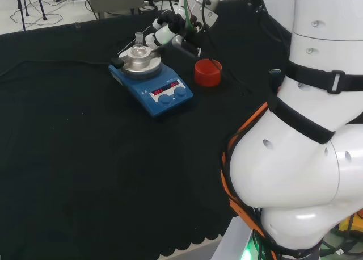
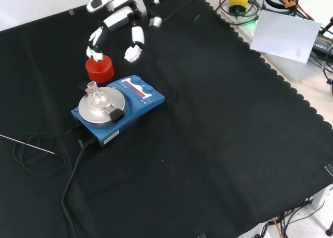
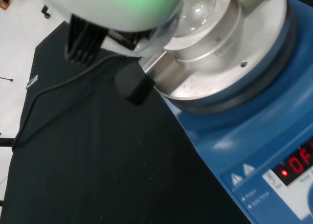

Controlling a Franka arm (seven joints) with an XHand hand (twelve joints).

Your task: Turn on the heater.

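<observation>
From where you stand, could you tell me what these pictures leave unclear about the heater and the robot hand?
- Heater: its knobs are cut off by the edge in the wrist view.
- Flask on the plate: clear glass, contents cannot be told.
- Robot hand: front view leaves unclear whether a fingertip touches the red stand.

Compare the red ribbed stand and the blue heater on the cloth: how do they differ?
The red ribbed stand is a small round ring with nothing on it; the blue heater is a larger boxy unit with a round metal top carrying a glass flask. The heater has knobs, a lit red display and a cable; the stand has none. The hand hovers nearer the heater. Both sit on the black cloth.
</observation>
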